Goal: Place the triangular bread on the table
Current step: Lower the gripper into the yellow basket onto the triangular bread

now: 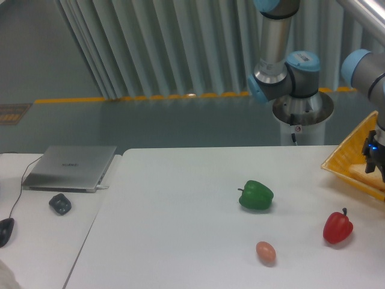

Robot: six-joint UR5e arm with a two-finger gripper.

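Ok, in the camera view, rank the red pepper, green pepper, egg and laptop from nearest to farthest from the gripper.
From the gripper, over the yellow tray at the right edge:
1. Red pepper, just below it on the table's right side.
2. Green pepper, mid-table; the egg, near the front edge, is too close to call against it.
3. Laptop, far left, on the adjoining desk.

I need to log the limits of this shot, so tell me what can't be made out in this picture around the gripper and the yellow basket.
- Gripper: at the right edge of the camera view, dark and small; open or shut cannot be told.
- Triangular bread: only a pale sliver shows in the yellow basket; gripper and frame edge hide the rest.
- Yellow basket: cut off by the right edge.
- Contact between gripper and bread: unclear.
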